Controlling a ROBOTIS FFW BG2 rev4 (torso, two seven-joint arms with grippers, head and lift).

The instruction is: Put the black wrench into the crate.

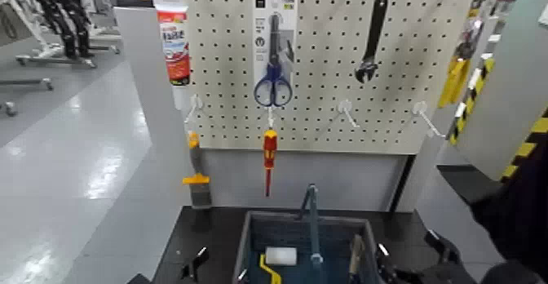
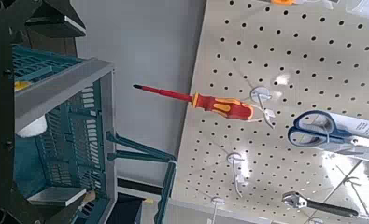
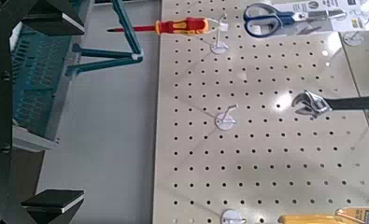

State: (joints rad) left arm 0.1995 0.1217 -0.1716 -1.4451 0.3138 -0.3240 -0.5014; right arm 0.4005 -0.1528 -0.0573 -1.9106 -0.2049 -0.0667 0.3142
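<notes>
The black wrench [image 1: 373,38] hangs jaw-down from a hook at the upper right of the pegboard [image 1: 326,99]. It also shows in the right wrist view [image 3: 339,103] and the left wrist view [image 2: 324,205]. The grey-blue crate [image 1: 253,246] with its blue handle bar [image 1: 313,222] stands below the board at the bottom centre. My left gripper [image 1: 167,272] is low beside the crate's left side, open and empty. My right gripper [image 1: 412,259] is low beside its right side, open and empty [image 3: 56,107]. Both are far below the wrench.
Blue-handled scissors in a pack [image 1: 274,51], a red-handled screwdriver [image 1: 269,161], a tube [image 1: 173,42] and a scraper [image 1: 196,177] hang on the board. Bare white hooks [image 1: 349,112] stick out. The crate holds a white paint roller. A yellow-black striped post [image 1: 522,153] stands at the right.
</notes>
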